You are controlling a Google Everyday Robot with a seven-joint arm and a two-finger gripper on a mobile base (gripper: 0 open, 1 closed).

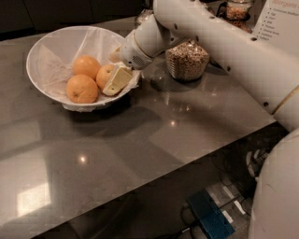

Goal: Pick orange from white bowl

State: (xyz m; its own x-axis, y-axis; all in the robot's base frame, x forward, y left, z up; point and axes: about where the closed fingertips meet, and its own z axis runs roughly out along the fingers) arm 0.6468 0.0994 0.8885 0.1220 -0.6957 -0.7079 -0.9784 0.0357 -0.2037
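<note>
"One gripper, was it? Where did it stand?"

"One gripper (115, 80), yes, at the end of the white arm (210, 35), which reached in from the upper right. Its pale tip lay inside the white bowl (35, 52), at the right-hand side, flat against the orange (103, 73)."

"Clamped on the fruit, or apart?"

"Not clamped; the gripper was open."

"And the orange itself?"

"It sat in the bowl on the crinkled paper lining (52, 70), its right half covered by the gripper. Two deeper-coloured fruits lay just beside it — a rear fruit (86, 66) to its upper left and a front fruit (81, 88) to its lower left. All three rested low in the bowl."

"Surroundings?"

"The bowl stood on a grey, glossy counter (163, 135), toward its far left. A glass jar of cereal (188, 61) stood on the same counter to the right of the bowl, apart from it, partly behind the arm. A second jar (238, 9) was at the top edge, beside a printed card (280, 21). Below the counter's near edge, a blue object (210, 215) lay on the floor."
</note>
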